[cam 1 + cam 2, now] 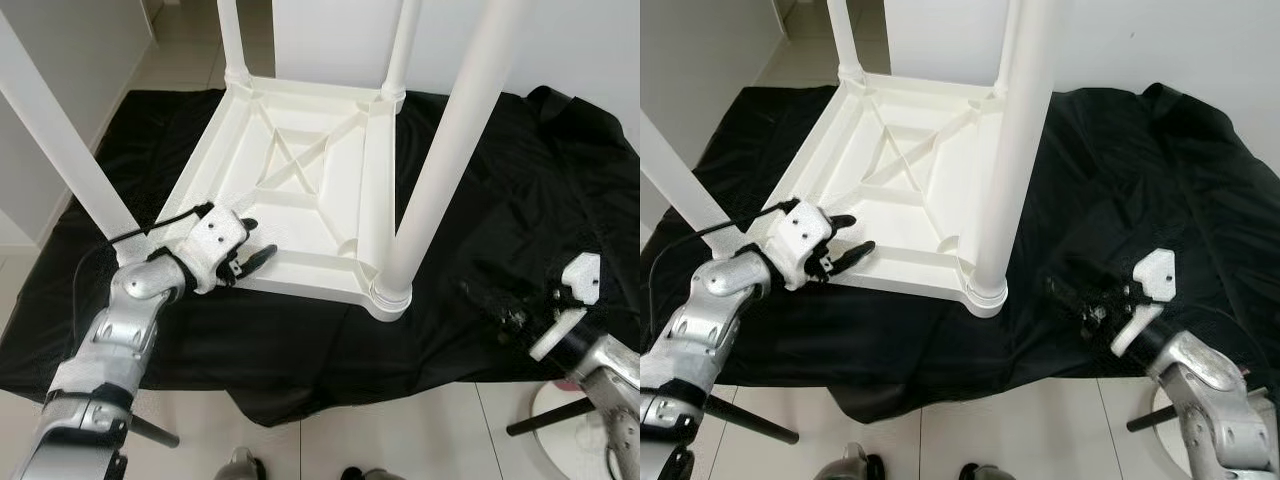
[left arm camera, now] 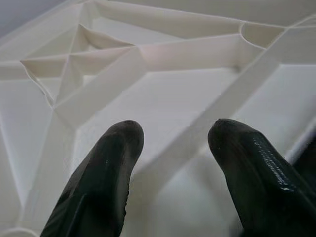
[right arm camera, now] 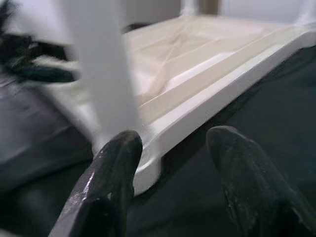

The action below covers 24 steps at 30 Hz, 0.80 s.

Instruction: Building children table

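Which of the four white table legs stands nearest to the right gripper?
The near-right leg, in the tabletop's corner closest to the right gripper. It rises just beside that gripper; the other three stand at the far corners and the left side.

A room in a home: pale tiled floor (image 1: 180,45) and plain white walls (image 1: 560,40) surround a black cloth (image 1: 520,180) spread over a table, with an upturned white children's table (image 1: 300,190) lying on the cloth.
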{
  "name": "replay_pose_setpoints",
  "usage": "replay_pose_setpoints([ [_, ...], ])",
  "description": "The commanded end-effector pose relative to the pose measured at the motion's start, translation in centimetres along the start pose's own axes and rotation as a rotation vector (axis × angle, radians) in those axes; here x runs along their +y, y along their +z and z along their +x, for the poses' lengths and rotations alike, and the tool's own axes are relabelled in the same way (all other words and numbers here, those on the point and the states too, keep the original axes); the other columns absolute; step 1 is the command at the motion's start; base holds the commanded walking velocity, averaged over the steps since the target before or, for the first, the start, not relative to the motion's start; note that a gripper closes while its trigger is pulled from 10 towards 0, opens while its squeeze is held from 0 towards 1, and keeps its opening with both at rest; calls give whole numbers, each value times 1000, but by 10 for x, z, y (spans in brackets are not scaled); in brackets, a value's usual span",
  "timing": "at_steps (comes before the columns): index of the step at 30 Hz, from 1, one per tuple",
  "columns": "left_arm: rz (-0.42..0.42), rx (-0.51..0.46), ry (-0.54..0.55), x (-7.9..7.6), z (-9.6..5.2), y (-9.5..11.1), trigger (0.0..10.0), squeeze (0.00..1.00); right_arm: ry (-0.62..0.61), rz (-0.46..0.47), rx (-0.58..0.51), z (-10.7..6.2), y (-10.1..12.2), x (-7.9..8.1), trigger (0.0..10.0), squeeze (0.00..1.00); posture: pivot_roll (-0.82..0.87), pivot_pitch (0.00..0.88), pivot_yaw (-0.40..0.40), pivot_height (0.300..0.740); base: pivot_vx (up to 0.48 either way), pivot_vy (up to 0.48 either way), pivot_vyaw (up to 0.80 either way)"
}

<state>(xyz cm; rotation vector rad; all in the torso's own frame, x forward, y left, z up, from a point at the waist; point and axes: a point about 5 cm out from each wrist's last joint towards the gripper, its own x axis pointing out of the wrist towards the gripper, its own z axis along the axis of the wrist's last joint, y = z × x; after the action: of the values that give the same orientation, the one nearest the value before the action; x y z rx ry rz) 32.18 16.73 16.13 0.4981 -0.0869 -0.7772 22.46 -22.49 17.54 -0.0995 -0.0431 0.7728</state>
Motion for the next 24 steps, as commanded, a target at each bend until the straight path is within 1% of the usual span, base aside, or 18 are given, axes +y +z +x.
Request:
replay_pose_setpoints([
  [1,-11,-1,20,2,-4,1,10000,0,74,17,1,4,0,10,10000,0,1,100,-22,740,0,0,0],
  [3,-49,-12,1,-1,-10,2,10000,0,124,25,4,11,0,16,10000,0,1,100,-22,740,0,0,0],
  [4,-70,-17,-14,-3,-13,2,10000,0,139,30,4,14,0,17,10000,0,1,100,-22,740,0,0,0],
  [5,-70,-17,-14,-3,-13,2,10000,0,139,30,4,14,0,17,10000,0,1,100,-22,740,0,0,0],
  [6,-101,-27,-37,-6,-17,2,10000,0,156,36,-1,18,0,18,10000,0,4,95,-25,740,0,0,0],
  [8,-129,-34,-56,-10,-21,3,10000,0,181,33,-6,22,0,19,10000,0,8,94,-30,740,0,0,0],
  [9,-129,-34,-56,-10,-21,3,10000,0,181,33,-6,22,0,19,10000,0,8,94,-30,740,0,0,0],
  [11,-126,-35,-66,-16,-25,4,10000,0,164,20,-21,34,-1,17,10000,0,21,85,-43,740,0,0,0],
  [13,-121,-34,-66,-18,-26,5,10000,0,160,16,-23,37,-1,17,10000,0,21,85,-43,740,0,0,0],
  [14,-129,-31,-60,-19,-26,5,10000,0,171,29,-21,39,-2,17,10000,78,28,82,-52,740,0,0,0],
  [15,-129,-31,-60,-19,-26,5,10000,0,171,29,-21,39,-2,17,10000,78,28,82,-52,740,0,0,0],
  [16,-134,-33,-49,-21,-27,6,10000,0,166,32,-27,39,-1,16,10000,1000,30,79,-54,740,0,0,0],
  [17,-139,-34,-42,-22,-28,7,10000,0,161,33,-32,40,0,15,10000,1000,31,81,-55,740,0,0,0],
  [18,-145,-33,-37,-24,-29,7,10000,0,138,10,-26,40,-1,12,10000,1000,32,77,-56,740,0,0,0],
  [19,-148,-31,-36,-26,-30,7,10000,0,137,-1,-17,39,-1,11,10000,0,34,75,-61,740,0,0,0],
  [22,-151,-28,-38,-28,-31,7,10000,0,137,-14,-12,40,-1,10,10000,0,34,73,-62,740,0,0,0],
  [24,-167,-20,-42,-31,-32,6,10000,0,100,-24,-18,44,-1,5,10000,0,36,71,-63,740,0,0,0],
])
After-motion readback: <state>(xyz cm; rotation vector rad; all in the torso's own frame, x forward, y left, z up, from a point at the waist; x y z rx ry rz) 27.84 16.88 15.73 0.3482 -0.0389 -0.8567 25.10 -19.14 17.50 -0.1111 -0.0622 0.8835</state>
